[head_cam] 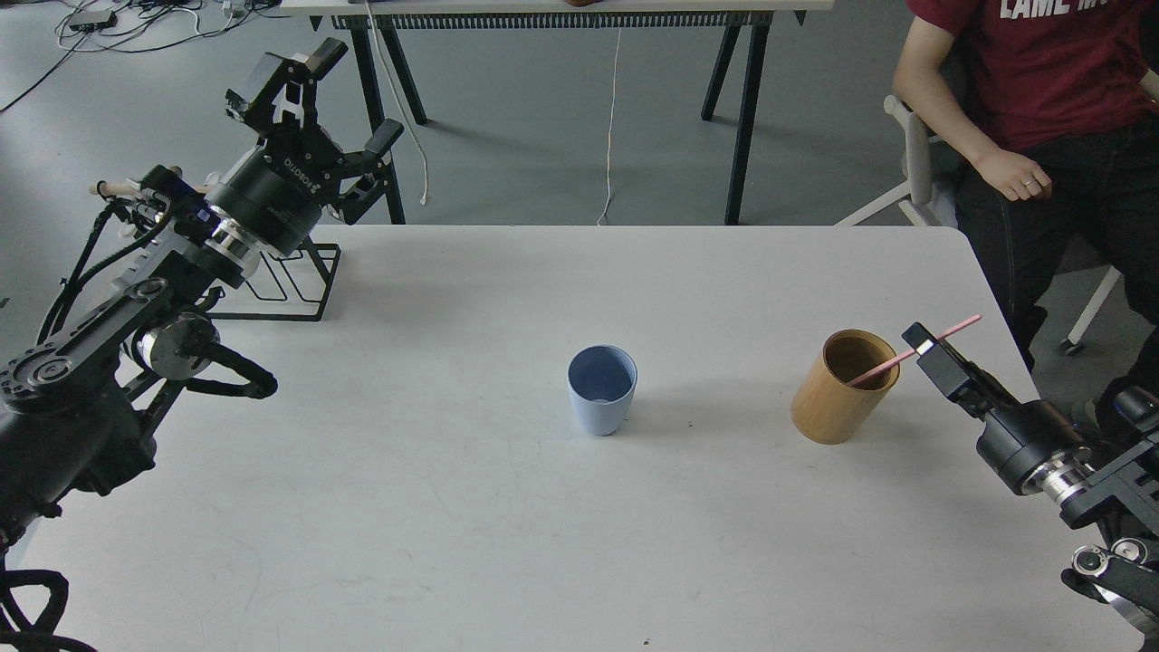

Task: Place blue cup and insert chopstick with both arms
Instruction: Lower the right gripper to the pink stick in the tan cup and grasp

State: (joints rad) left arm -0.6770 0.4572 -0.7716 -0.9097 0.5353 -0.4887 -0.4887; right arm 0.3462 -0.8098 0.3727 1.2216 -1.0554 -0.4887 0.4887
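Pale-blue cup point(602, 388) upright and empty at mid-table, darker blue inside, thin pink chopstick point(914, 351) slanting from a tan wooden holder point(842, 388) well to its right

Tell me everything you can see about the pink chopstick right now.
The chopstick is a thin, straight pink stick, plain and smooth-looking, material unclear. It lies tilted, its lower end down inside the tan wooden holder and its upper end pointing up and to the right, past the holder's rim. The right claw meets it just outside the rim and appears shut on it. It is well to the right of the blue cup, which stands upright and empty on the white table.
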